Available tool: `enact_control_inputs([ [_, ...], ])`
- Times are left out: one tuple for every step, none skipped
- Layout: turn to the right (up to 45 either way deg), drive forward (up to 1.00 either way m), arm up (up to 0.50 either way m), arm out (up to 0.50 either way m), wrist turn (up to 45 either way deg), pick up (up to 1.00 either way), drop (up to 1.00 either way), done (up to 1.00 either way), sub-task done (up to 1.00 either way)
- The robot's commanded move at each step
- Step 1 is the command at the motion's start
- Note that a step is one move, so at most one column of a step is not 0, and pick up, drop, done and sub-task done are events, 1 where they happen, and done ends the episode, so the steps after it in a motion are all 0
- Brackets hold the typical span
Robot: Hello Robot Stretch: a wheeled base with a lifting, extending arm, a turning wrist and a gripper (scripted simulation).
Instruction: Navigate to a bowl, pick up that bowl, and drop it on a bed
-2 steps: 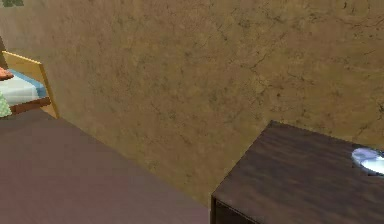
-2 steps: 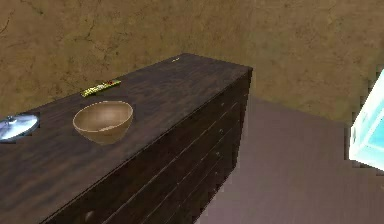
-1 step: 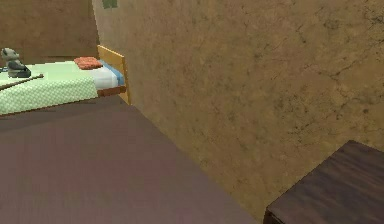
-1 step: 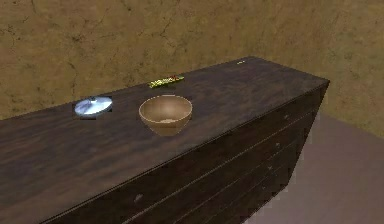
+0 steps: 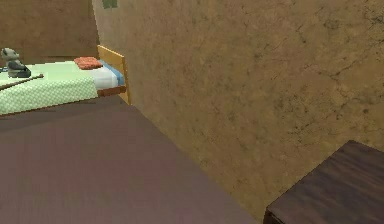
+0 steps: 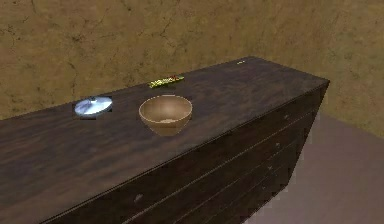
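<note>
- One bowl point(image 6: 165, 112), tan and round, stood upright with its mouth up on the top of a dark wooden dresser point(image 6: 250, 95), near the middle of the arm side view.
- No state could be recorded for the gripper: whether wide, narrow or holding anything could not be told. Positions relative to it could not be fixed either, so places are given by view.
- Just to the picture's left of the bowl, apart from it, lay a flat silvery-blue disc point(image 6: 93, 106) on the same top.
- Beyond the bowl, toward the dresser's far edge, lay a small yellow-green thing point(image 6: 166, 81); what it was could not be made out.
- Drawer fronts with small knobs ran along the dresser's near face.
- Behind the dresser rose a mottled tan wall point(image 6: 200, 35); a strip of greyish floor point(image 6: 345, 170) showed at the arm side view's right.
- In the forward view, a bed point(image 5: 55, 92) with a pale green cover stood at the upper left, well apart from a dark wooden corner point(image 5: 335, 190) at the lower right.
- At the bed's wall end stood a light wooden headboard point(image 5: 113, 72), with a reddish pillow point(image 5: 87, 63) just beside it.
- A small grey thing point(image 5: 12, 62) sat on the bed at the forward view's left edge; it was too small to name.
- Dull purple-brown flooring point(image 5: 100, 160) lay between bed and corner.
</note>
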Motion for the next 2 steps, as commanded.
enact_control_inputs([
  [0.0, 0.00, 0.38, 0.00, 0.0, 0.00, 0.00, 0.00, 0.00],
  [0.0, 0.00, 0.00, 0.24, 0.0, 0.00, 0.00, 0.00, 0.00],
])
